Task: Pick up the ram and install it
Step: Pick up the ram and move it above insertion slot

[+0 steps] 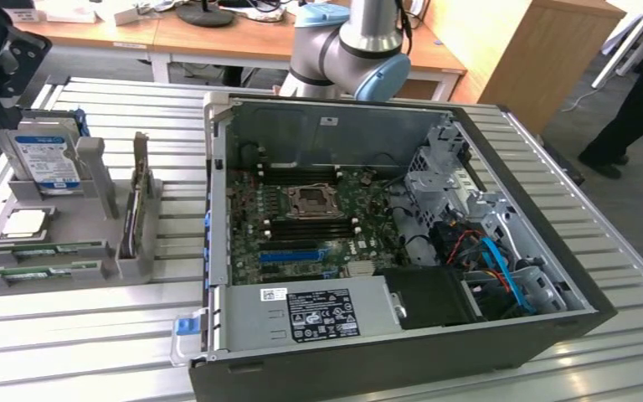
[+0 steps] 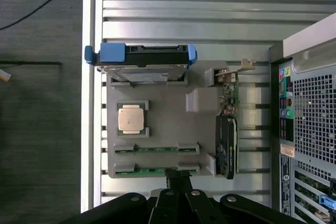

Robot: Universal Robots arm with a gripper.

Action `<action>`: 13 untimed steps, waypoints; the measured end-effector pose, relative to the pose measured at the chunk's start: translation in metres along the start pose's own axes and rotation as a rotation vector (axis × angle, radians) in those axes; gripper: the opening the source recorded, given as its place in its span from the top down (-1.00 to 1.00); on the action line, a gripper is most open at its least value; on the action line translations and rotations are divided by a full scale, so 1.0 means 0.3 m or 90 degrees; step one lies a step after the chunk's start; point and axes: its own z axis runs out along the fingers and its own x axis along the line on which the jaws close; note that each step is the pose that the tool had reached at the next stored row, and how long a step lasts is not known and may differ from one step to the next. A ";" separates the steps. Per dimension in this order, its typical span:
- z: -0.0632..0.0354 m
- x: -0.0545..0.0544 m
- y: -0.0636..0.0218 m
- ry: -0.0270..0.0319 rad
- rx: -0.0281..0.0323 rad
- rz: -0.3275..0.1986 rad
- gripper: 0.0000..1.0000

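**Position.** The dark robot gripper (image 1: 1, 100) hangs well above the grey moulded parts holder (image 1: 96, 172) on the slatted metal table (image 1: 98, 335). In the wrist view its fingers (image 2: 178, 177) are clenched together with nothing between them. The tip lines up over the outer of two slim green circuit-board sticks.

**Task item.** The ram (image 2: 152, 170), the outer stick, stands on edge in its slot in the holder at the end away from the blue-framed hard drive (image 2: 140, 56). Its twin (image 2: 156, 149) sits just beside it in the next slot. Neither stick is touched. The open black computer case (image 1: 522, 335) lies well apart, on the exterior view's right.

**Hazards, as judged.**
- A descent with the fingers clenched would bring the tip down on the stick's top edge. That could chip the board or jam it in its slot.
- The two sticks stand close together. A finger going down between them could foul the twin or drag it out with the ram.
- The tip sits off the stick's middle, toward the end nearer the dark expansion card with a metal bracket (image 2: 227, 145). An off-centre grasp could let the stick tilt as it lifts and bind against the holder's grey end clips.
- Inside the case, the green motherboard (image 1: 344, 201) carries long dark slots beside the square processor socket (image 1: 305, 199). A tilted or reversed stick would not seat, and pressing it would strain the board.
- The case walls and cable bundle (image 1: 478, 251) leave little room, so the arm could strike them.
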 end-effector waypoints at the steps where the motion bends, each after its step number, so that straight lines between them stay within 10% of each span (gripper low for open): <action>1: 0.000 0.000 0.000 0.0006 -0.0002 -0.011 0.79; 13: 0.002 0.000 0.000 0.0068 -0.0028 -0.149 0.79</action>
